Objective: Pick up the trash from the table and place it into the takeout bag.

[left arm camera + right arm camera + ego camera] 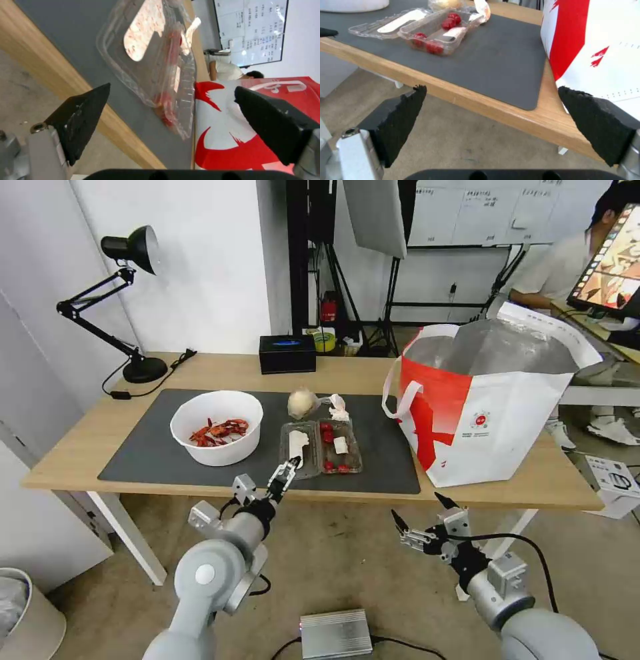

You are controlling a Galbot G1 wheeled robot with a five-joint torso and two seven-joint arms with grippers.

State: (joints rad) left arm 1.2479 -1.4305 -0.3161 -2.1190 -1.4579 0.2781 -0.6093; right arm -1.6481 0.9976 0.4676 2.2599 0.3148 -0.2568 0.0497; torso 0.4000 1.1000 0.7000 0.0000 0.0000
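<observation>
**Grey mat, four bits of trash, both grippers spread wide**

Light wood forms the table [80,447], and a large dark grey mat [380,447] covers most of its middle. On the mat's left part sits the white round bowl [217,428], with red crayfish shells lying in it. Just right of the bowl lies the clear plastic hinged tray [321,447], opened flat, with red bits in its right half and a white patch in its left half. Behind the tray sit the beige ball [301,403] and, just beside it, the small white tissue wad [339,408].

The takeout bag [493,427] stands upright on the right end of the table, its mouth open and its silver lining showing, one white strap handle hanging toward the mat.

The left gripper [285,478] hovers at the table's near edge, in front of the tray's left half, its black fingers [81,120] parted and holding nothing. In the left wrist view the tray appears between them, farther off.

The right gripper [420,517] hangs just in front of the table, a little above its top, near the bag's front corner. Its fingers [400,120] are also spread apart and empty.

A black box [287,354] with a blue top and a black desk lamp [120,300] stand along the table's far side.
</observation>
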